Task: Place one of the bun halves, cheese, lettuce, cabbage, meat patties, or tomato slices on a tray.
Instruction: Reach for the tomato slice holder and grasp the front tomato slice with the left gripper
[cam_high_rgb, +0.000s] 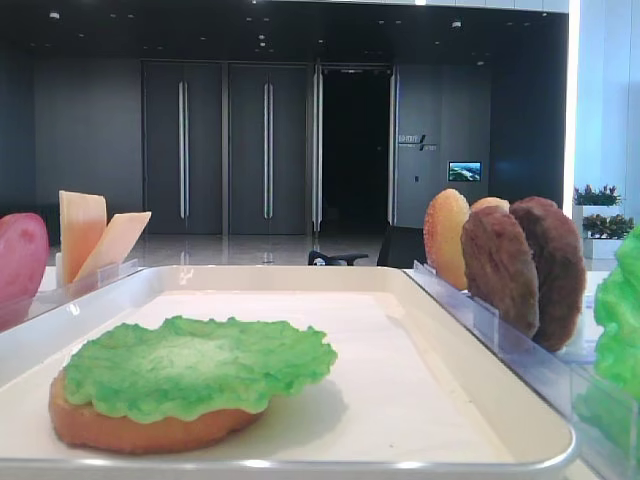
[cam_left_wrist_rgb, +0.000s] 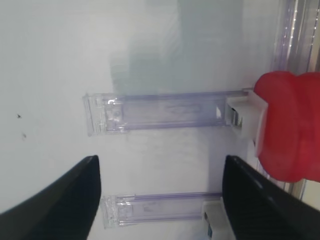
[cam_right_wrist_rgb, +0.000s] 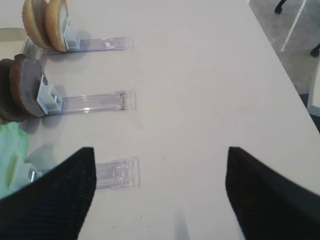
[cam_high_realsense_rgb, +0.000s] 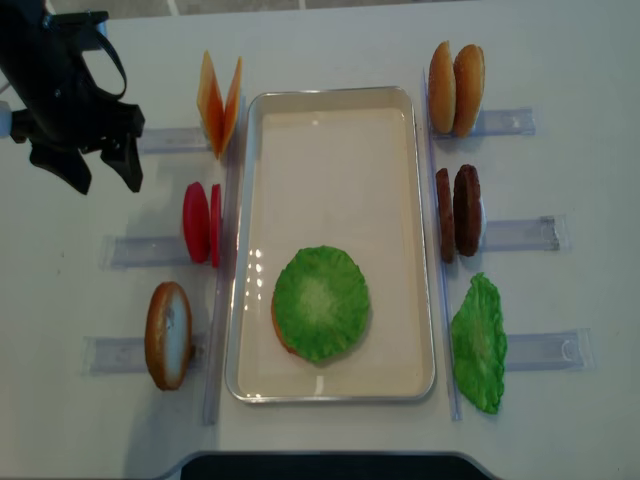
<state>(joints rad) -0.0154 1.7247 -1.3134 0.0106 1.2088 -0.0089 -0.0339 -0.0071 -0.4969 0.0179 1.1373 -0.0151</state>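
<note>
A bun half (cam_high_realsense_rgb: 281, 335) lies on the white tray (cam_high_realsense_rgb: 330, 94) with a green lettuce leaf (cam_high_realsense_rgb: 321, 302) on top of it; the low view shows the same stack (cam_high_rgb: 190, 365). Left of the tray stand cheese slices (cam_high_realsense_rgb: 220, 100), red tomato slices (cam_high_realsense_rgb: 200, 222) and another bun half (cam_high_realsense_rgb: 168, 335). To the right are two bun halves (cam_high_realsense_rgb: 455, 88), meat patties (cam_high_realsense_rgb: 458, 212) and a second lettuce leaf (cam_high_realsense_rgb: 478, 343). My left gripper (cam_high_realsense_rgb: 104, 176) hangs open and empty at the far left, up and left of the tomato slices (cam_left_wrist_rgb: 290, 125). My right gripper (cam_right_wrist_rgb: 157, 152) is open over bare table beside the racks. No cabbage shows.
Clear plastic racks (cam_high_realsense_rgb: 515, 234) stick out from both long sides of the tray and hold the food upright. One rack (cam_left_wrist_rgb: 160, 111) lies just ahead of the left gripper. The table's right edge (cam_right_wrist_rgb: 280, 55) and the floor beyond it show in the right wrist view.
</note>
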